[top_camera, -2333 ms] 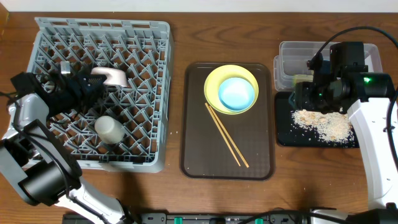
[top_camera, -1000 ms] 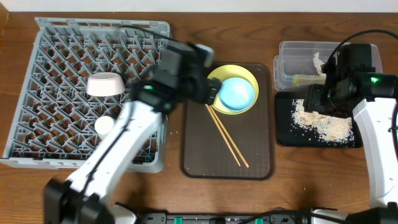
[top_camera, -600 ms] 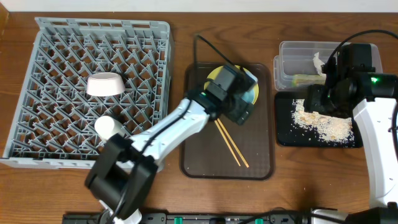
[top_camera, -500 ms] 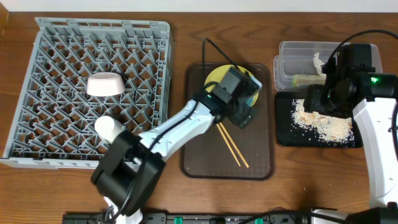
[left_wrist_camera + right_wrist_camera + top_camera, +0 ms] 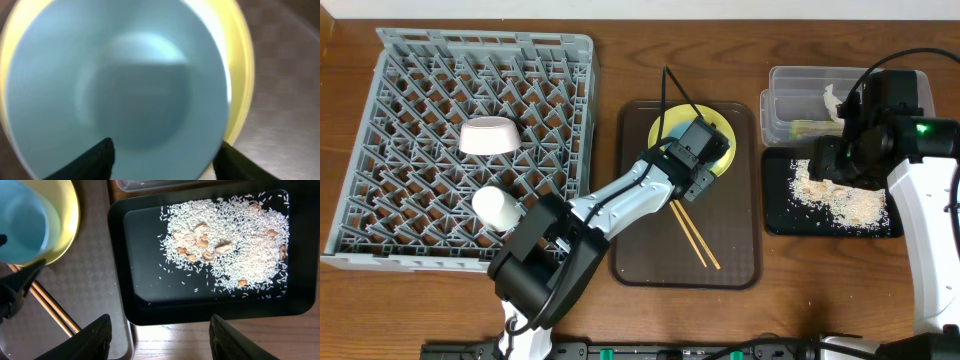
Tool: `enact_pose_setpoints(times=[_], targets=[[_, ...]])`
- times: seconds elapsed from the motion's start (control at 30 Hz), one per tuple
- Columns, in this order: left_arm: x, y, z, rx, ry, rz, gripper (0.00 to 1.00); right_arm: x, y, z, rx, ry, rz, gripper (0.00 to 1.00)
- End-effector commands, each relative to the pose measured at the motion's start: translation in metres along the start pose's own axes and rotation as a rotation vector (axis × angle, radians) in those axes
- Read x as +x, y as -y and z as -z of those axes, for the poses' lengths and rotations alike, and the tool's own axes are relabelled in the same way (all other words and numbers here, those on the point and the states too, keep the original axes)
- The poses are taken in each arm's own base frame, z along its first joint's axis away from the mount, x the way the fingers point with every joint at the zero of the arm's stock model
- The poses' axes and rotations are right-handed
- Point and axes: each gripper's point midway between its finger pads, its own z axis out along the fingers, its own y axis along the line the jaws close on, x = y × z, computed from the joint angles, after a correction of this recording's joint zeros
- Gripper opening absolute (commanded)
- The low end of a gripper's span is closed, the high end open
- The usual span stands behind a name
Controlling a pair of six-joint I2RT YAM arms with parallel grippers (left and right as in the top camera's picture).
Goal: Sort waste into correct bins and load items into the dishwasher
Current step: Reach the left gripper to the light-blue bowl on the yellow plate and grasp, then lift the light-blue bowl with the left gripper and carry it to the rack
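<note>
The left gripper (image 5: 165,147) hangs low over the blue bowl (image 5: 125,85), jaws spread wide with the bowl's wall between them. The bowl sits inside the yellow plate (image 5: 240,65) at the far end of the brown tray (image 5: 640,250). The step in hand looks to be taking the bowl. A sound grip would put one finger inside its wall and one outside, then lift straight up so the plate stays put. The chopsticks (image 5: 692,232) lie just near of the plate, so the wrist should not dip that way. The dish rack (image 5: 420,235) to the left has open pegs around the white bowl (image 5: 488,135) and cup (image 5: 495,206). The right gripper (image 5: 159,322), spread and empty, hovers over the black tray (image 5: 150,305) of rice (image 5: 235,245), apart from that path.
</note>
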Motion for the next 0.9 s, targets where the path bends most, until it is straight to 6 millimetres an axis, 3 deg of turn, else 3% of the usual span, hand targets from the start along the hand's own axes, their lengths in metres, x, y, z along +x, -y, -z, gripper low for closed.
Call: enact_pose_setpoints(times=[0.0,0.17,0.37,0.6,0.87], targets=[[0.001,-0.025,-0.004,-0.131,-0.019,-0.005,0.58,-0.005,0.003,0.008,0.008,0.028,-0.018,0.60],[0.000,-0.027,-0.003,-0.148,-0.017,-0.002,0.54,-0.004,0.003,0.008,0.008,0.026,-0.017,0.60],[0.002,-0.021,-0.010,-0.116,-0.020,0.005,0.60,-0.004,0.003,0.008,0.008,0.026,-0.017,0.60],[0.001,-0.019,-0.015,-0.116,-0.011,0.005,0.59,-0.004,0.003,0.008,0.009,0.023,-0.018,0.60],[0.002,-0.019,-0.017,-0.116,-0.014,0.004,0.36,-0.004,0.003,0.008,0.009,0.023,-0.018,0.59]])
